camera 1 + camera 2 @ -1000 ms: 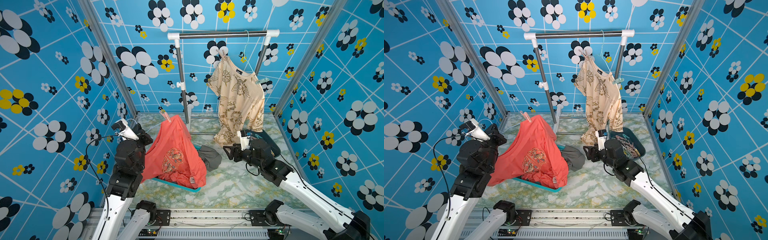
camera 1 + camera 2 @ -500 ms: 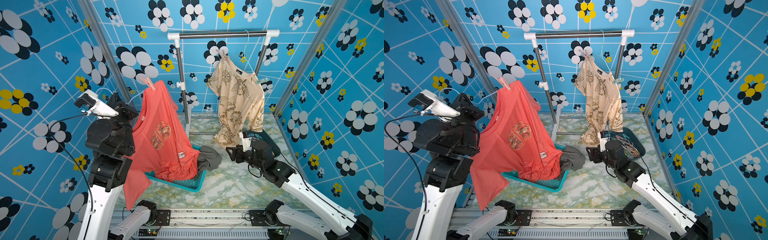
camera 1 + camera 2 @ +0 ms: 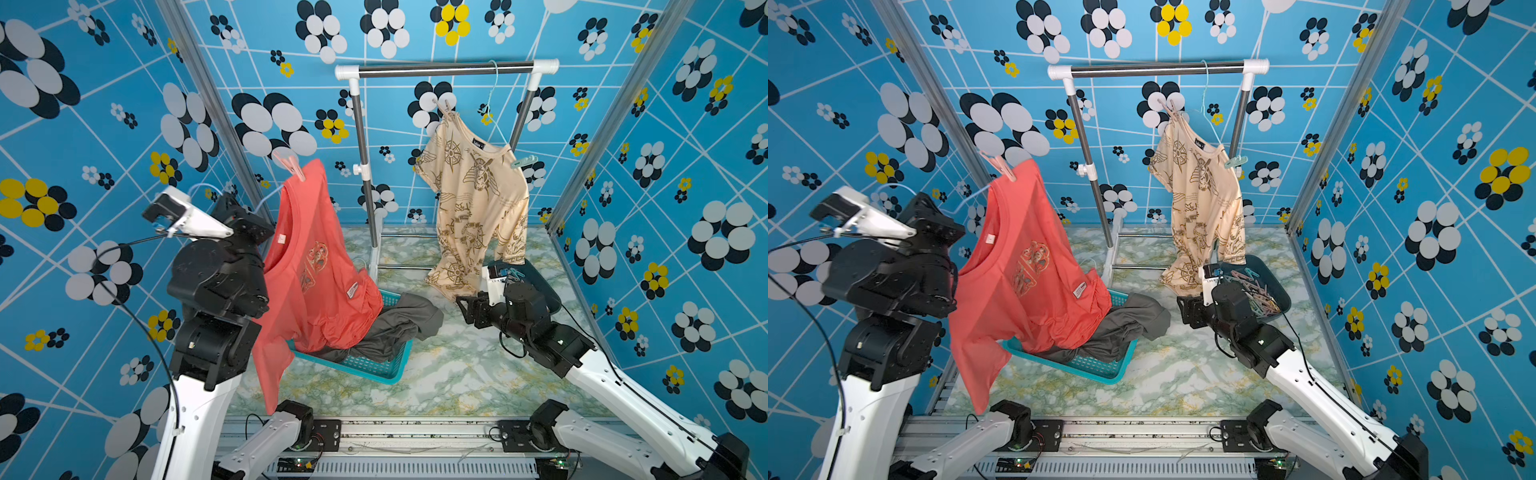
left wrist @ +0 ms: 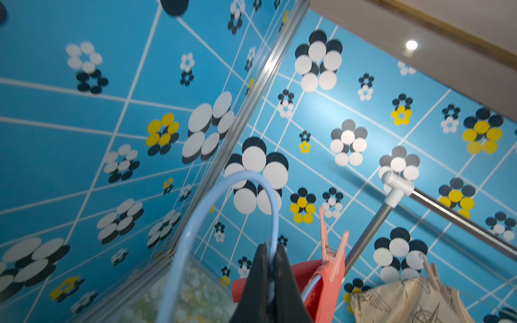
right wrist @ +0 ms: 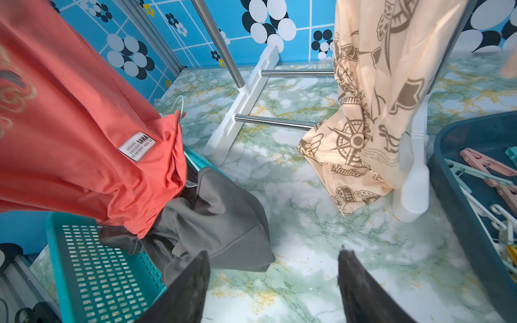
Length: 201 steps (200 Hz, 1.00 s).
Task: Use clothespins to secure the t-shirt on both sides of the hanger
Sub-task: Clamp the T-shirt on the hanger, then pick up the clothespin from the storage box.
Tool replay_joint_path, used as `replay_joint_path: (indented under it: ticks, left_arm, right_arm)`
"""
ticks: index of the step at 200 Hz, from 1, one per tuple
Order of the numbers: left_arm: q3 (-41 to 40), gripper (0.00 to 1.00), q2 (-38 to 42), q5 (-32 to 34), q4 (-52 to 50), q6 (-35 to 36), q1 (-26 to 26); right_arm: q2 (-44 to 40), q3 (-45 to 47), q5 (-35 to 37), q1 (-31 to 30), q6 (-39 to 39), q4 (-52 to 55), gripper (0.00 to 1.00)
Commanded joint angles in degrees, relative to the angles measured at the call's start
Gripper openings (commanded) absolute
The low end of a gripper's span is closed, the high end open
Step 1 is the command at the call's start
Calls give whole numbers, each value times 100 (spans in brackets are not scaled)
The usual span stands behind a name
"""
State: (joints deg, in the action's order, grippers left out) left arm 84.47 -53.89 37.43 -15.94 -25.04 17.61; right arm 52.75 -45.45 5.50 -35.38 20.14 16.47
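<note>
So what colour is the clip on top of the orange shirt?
Pink. The clothespin pinching the coral t-shirt shows best in the left wrist view.

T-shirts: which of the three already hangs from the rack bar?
The beige printed t-shirt. The coral t-shirt hangs on a hanger gripped by the left gripper; the grey t-shirt lies in the teal basket.

A pink clothespin [image 3: 1001, 169] grips the upper shoulder of the coral t-shirt [image 3: 1017, 303] on its pale hanger [image 3: 978, 198], hem sagging into a teal basket [image 3: 1100, 374].
</note>
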Motion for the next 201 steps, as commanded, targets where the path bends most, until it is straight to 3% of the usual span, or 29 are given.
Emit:
replay_joint_path:
  ticks: [1,57,94,108,144,178,201]
  left_arm:
    - [-969,0,109,-105,-125,-701,320]
    - [-2467,0,76,-373,38,-1852,826]
    - [-2850,0,180,-347,374,-1869,841]
    - [-2835,0,210,-298,445,-1648,841]
    - [-3105,0,461,-269,1256,-756,837]
    - [-3652,0,797,-583,2014,6,717]
    - [-3930,0,886,-951,2106,73,445]
  right_arm:
    - [-164,89,225,45,-45,273,73]
    - [-154,29,492,169,136,519,73]
    - [-76,-49,893,321,262,768,72]
    - [13,-136,856,756,355,1064,69]
    - [557,-158,-303,2475,499,1442,59]
    - [1110,-213,-398,3306,435,1426,58]
    - [1614,-406,-400,3666,378,1385,56]
